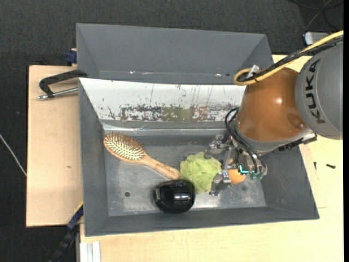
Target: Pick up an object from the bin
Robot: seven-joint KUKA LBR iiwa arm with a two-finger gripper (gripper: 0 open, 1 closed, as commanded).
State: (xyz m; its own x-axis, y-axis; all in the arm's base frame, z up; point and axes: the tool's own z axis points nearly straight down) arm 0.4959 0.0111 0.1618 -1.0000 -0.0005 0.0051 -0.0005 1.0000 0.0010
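**Gripper down at the green puff, orange ball right beside it**

From where I stand, the gripper (pixel 224 178) is low in the bin (pixel 92 162), in the front right part of the floor, hanging under the arm's big orange cover. It sits wedged between two things. On the view's left, touching it or as good as, is the puff (pixel 199 170), a crumpled yellow-green mesh ball, soft and ragged at the edges. On the view's right, tucked in against the metalwork, is a small orange ball (pixel 236 176), smooth and round, half hidden by wires. Whether the gripper is apart, together, or clamped on either of them I cannot tell; the cover and cables crowd that spot.

My guess is the pick turns on which neighbour it takes. The puff lies toward the middle of the bin and would squash and snag easily. The ball is tight against the tool and could roll off if nudged.

The brush (pixel 139 154), pale wood with its handle slanting toward the puff, lies further left. The black lump (pixel 174 196), glossy and rounded, sits near the front wall. Both are clear of the gripper.
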